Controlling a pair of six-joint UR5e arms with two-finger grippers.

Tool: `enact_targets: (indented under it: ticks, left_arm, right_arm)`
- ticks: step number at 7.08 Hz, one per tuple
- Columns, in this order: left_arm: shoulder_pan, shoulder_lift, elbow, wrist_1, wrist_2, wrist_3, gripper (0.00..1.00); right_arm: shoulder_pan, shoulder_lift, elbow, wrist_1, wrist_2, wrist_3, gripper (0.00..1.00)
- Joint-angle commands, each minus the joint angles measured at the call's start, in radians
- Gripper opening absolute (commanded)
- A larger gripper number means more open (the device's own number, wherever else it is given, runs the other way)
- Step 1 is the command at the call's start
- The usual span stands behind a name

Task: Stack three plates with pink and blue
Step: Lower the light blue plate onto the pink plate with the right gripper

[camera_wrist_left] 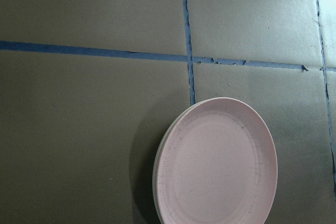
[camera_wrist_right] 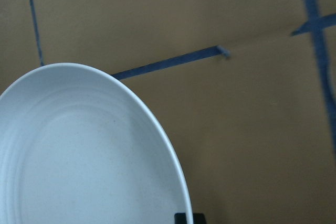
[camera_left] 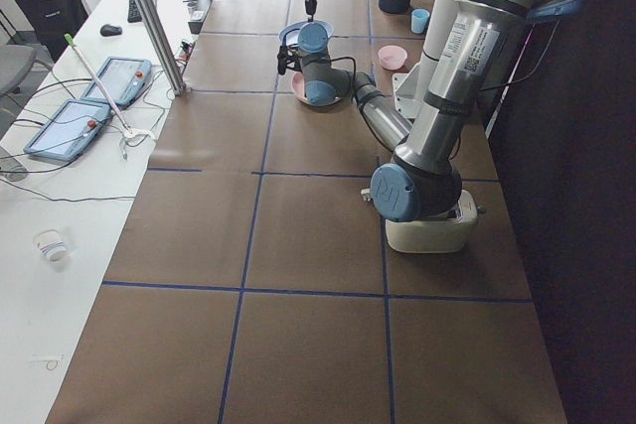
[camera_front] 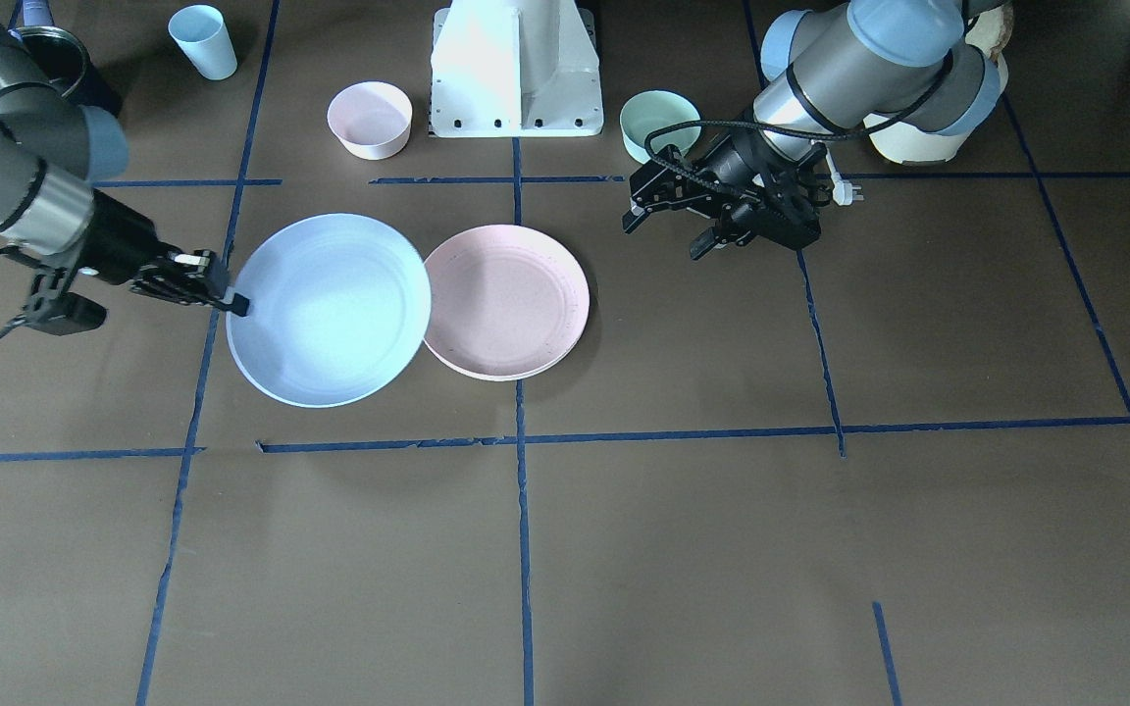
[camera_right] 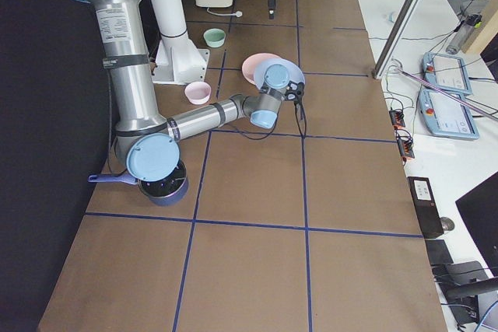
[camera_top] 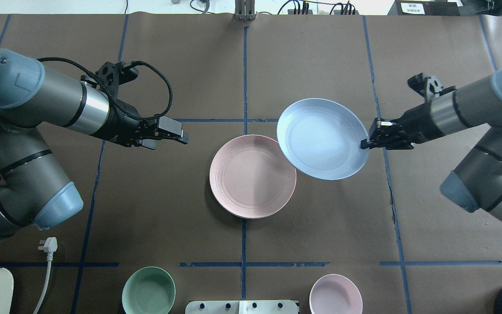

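Two-arm stacking scene, plate in transit. My right end effector (camera_top: 364, 143) is clamped on the rim of the light blue plate (camera_top: 323, 138), gripping it at the edge nearest my right arm. The plate hangs clear of the counter (camera_top: 320, 226), slightly tilted, with its concave face up. Its ringed inner surface fills the lower left of the right wrist view. Seen from overhead, the edge opposite the grip overlaps the rim of the pale pink plate (camera_top: 253, 176). The front-facing view shows the same overlap, so the blue plate stands partly above the pink one. I cannot tell whether the two rims touch. The pale pink plate lies flat near the middle of the counter, over one of the blue tape lines (camera_top: 243, 244). It rests on the cream-white plate (camera_wrist_left: 155, 187), of which only a thin pale crescent shows beneath its edge in the left wrist view. My left end effector (camera_front: 668, 233) hangs above bare counter on the other side of this pair, well apart from it, with its fingers spread and nothing between them. Along the counter edge by my base stand a pink bowl (camera_top: 336, 294) on my right and a mint-green bowl (camera_top: 148, 292) on my left. A light blue cup (camera_front: 204, 41) stands further to my right, apart from all three plates.
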Motion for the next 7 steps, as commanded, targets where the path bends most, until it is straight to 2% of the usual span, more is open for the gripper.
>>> enact_targets:
  ticks: [1,2,3,4,5,6,7]
  left_arm:
    - [-0.011,0.001,0.001,0.003,-0.009,0.001,1.0]
    - [-0.012,0.003,0.001,0.003,-0.009,0.001,1.0]
    - [-0.014,0.003,0.001,0.003,-0.009,0.001,1.0]
    - [-0.035,0.006,0.006,0.008,-0.012,0.009,1.0]
    - [-0.07,0.033,0.015,0.006,-0.05,0.029,1.0]
    - [-0.143,0.08,0.016,0.005,-0.128,0.097,1.0]
    - [-0.234,0.126,0.022,0.006,-0.211,0.203,1.0]
  right_arm:
    - [-0.16,0.083,-0.004,-0.016,-0.131,0.039,0.01]
    - [-0.194,0.109,-0.002,-0.085,-0.158,0.039,0.04]
    - [-0.232,0.14,-0.008,-0.106,-0.207,0.039,0.25]
    - [-0.236,0.179,-0.007,-0.202,-0.225,0.039,0.99]
    - [-0.236,0.2,-0.005,-0.229,-0.234,0.039,1.0]
    - [-0.213,0.197,0.004,-0.229,-0.229,0.036,1.0]
    - [-0.169,0.127,0.048,-0.229,-0.203,0.036,1.0]
